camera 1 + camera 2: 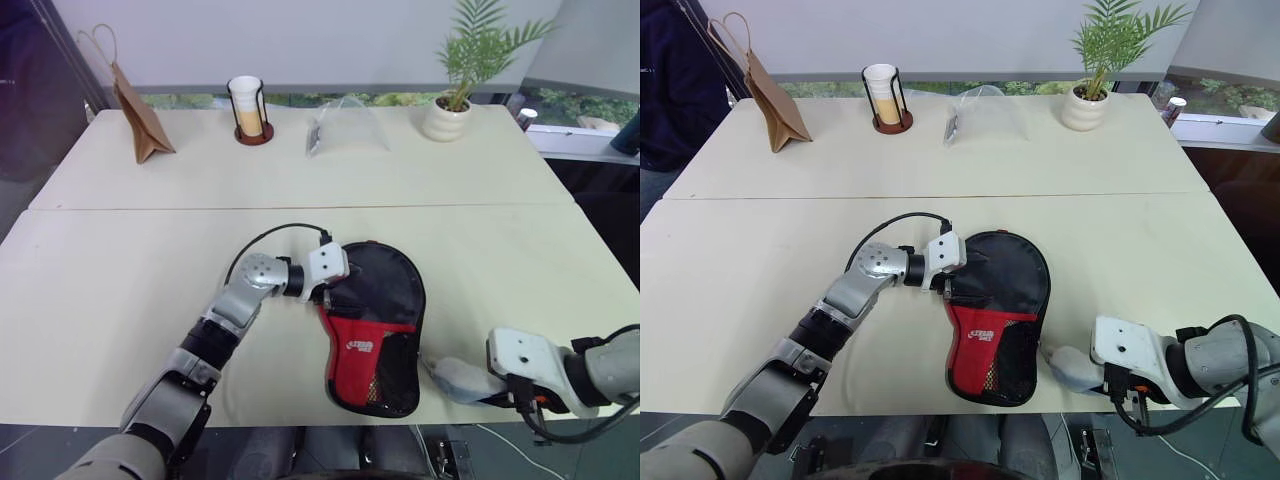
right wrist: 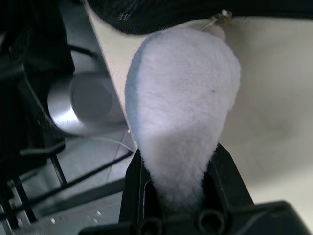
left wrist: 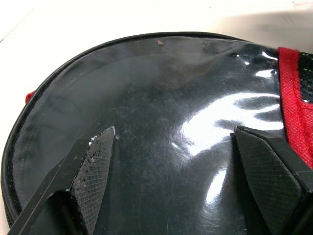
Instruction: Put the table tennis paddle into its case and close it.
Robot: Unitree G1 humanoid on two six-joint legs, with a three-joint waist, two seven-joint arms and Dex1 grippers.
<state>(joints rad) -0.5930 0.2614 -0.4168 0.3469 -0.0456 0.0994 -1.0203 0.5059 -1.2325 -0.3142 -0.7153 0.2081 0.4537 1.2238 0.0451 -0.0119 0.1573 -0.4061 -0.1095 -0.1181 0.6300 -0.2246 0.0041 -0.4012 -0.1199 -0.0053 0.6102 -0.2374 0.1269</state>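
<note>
The case [image 1: 385,290] lies flat on the table near its front edge, round black end away from me and red logo panel and mesh pocket towards me. My left gripper [image 3: 176,139] is open at the case's left side, its fingers [image 3: 98,156] spread over the glossy black face. A grey fluffy fish charm [image 1: 458,380] lies to the right of the case at the table's front edge, and my right gripper [image 2: 178,166] is shut on its narrow end. The table tennis paddle is hidden.
Along the far side stand a brown paper bag [image 1: 140,120], a cup in a wire holder [image 1: 250,110], a clear plastic bag [image 1: 345,128] and a potted plant [image 1: 450,100]. A seam [image 1: 300,207] runs across the tabletop. The table's front edge is right under the charm.
</note>
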